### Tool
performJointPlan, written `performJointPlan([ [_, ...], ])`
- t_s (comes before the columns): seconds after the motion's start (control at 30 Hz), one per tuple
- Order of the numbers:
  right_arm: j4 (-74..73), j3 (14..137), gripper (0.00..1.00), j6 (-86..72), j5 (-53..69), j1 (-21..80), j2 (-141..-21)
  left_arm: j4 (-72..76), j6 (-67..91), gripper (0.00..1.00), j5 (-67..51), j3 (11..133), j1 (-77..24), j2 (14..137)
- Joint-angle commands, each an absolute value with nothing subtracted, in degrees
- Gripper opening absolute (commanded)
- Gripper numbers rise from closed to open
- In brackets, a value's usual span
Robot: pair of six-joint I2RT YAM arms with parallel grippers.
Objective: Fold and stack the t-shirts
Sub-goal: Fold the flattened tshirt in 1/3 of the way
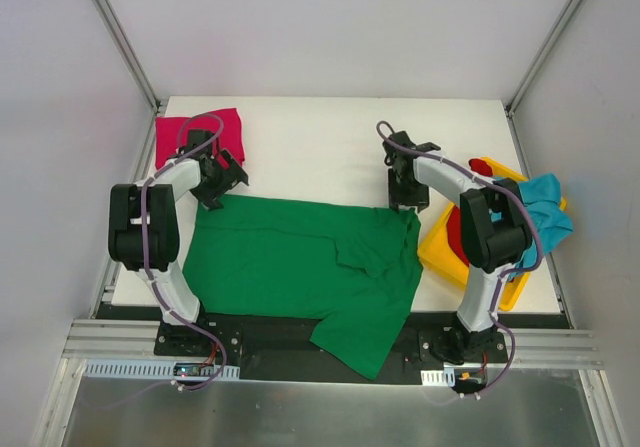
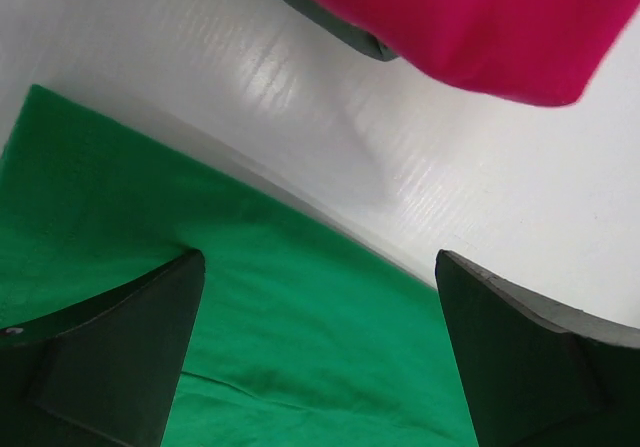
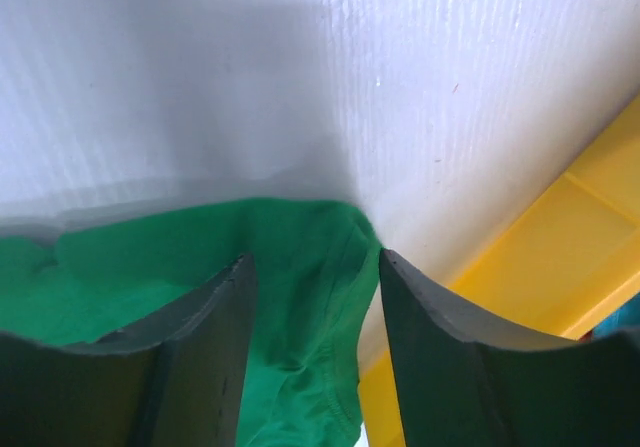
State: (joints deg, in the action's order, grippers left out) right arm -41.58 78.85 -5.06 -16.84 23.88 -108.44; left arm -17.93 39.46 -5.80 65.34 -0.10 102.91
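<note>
Green t-shirt (image 1: 290, 262): spread open across the near half of the bench (image 1: 320, 142), from just inside the left edge to the yellow bin (image 1: 440, 257) at the right edge, one part draped over the near edge. Plain bright green, mostly flat, with a raised crease and small flap right of centre and a bunched far-right corner. Judged light, limp and slightly slick: no holding of shape, sagging wherever unsupported, so best pinched at two well-separated points along the far edge and carried together.

Left pincer (image 2: 320, 267): released, jaws wide apart, poised above the far-left edge of the green cloth, nothing between the fingers. Right pincer (image 3: 312, 267): half open and closing, jaws straddling the puckered far-right corner, a ready pinch point; contact with the cloth not certain.

Magenta t-shirt (image 1: 175, 132): a compact rectangle at the far-left corner of the bench, just beyond the left pincer. Teal t-shirt (image 1: 548, 202) and red t-shirt (image 1: 482, 166): crumpled in the bin, the teal spilling over its right rim.

Risk as judged: a single layer slipping from a shallow pinch, or the overhanging part dragging.
</note>
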Motion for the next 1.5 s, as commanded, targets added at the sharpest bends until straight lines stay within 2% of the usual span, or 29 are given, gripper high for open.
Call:
performJointPlan([
  [0.0, -39.0, 78.6, 0.49, -5.2, -13.5, 21.9, -108.4, -18.4, 38.0, 0.99, -4.7, 64.8, 2.2, 104.3],
  [0.1, -37.2, 77.3, 0.31, -5.7, -12.0, 20.8, -108.9, -18.4, 37.5, 0.99, -4.0, 63.8, 2.9, 104.0],
  [0.27, -34.9, 76.7, 0.09, -6.2, -11.0, 18.9, -110.2, -18.8, 36.3, 0.99, -1.2, 62.9, 4.0, 102.7],
  [0.37, -32.6, 75.4, 0.01, -7.5, -11.8, 18.1, -108.9, -19.2, 36.0, 0.99, -0.4, 62.7, 4.9, 102.4],
  [0.53, -22.2, 69.7, 0.01, -5.9, -7.8, 15.7, -102.1, -20.1, 36.2, 0.99, -0.4, 61.7, 6.8, 102.7],
  [0.7, -20.2, 69.0, 0.01, -3.5, -5.8, 12.9, -101.3, -20.3, 35.2, 0.99, -0.5, 61.4, 7.2, 102.1],
  [0.87, -12.0, 66.7, 0.01, -0.5, -1.9, 12.1, -102.0, -20.2, 33.8, 0.99, -2.9, 62.6, 7.3, 102.4],
  [1.03, -4.1, 66.0, 0.12, -1.5, -1.9, 9.6, -102.7, -20.2, 33.2, 0.99, -2.1, 62.3, 7.3, 102.4],
  [1.1, -4.7, 67.6, 0.31, -0.9, -0.8, 8.9, -102.4, -20.2, 33.0, 0.99, -2.0, 62.1, 7.2, 102.0],
  [1.2, -8.7, 70.4, 0.58, -0.4, -5.3, 8.9, -100.6, -20.3, 33.1, 0.99, -2.3, 62.1, 7.3, 101.2],
  [1.27, -12.7, 72.2, 0.65, 1.0, -5.1, 8.9, -98.9, -20.3, 33.2, 0.99, -3.1, 62.4, 7.3, 100.8],
  [1.37, -15.6, 72.4, 0.73, 3.5, 1.4, 10.3, -95.7, -20.3, 33.5, 0.99, -6.4, 64.1, 7.3, 100.2],
  [1.47, -20.1, 72.2, 0.87, 6.0, 5.0, 14.2, -92.9, -20.4, 34.3, 0.99, -7.8, 65.3, 7.3, 99.1],
])
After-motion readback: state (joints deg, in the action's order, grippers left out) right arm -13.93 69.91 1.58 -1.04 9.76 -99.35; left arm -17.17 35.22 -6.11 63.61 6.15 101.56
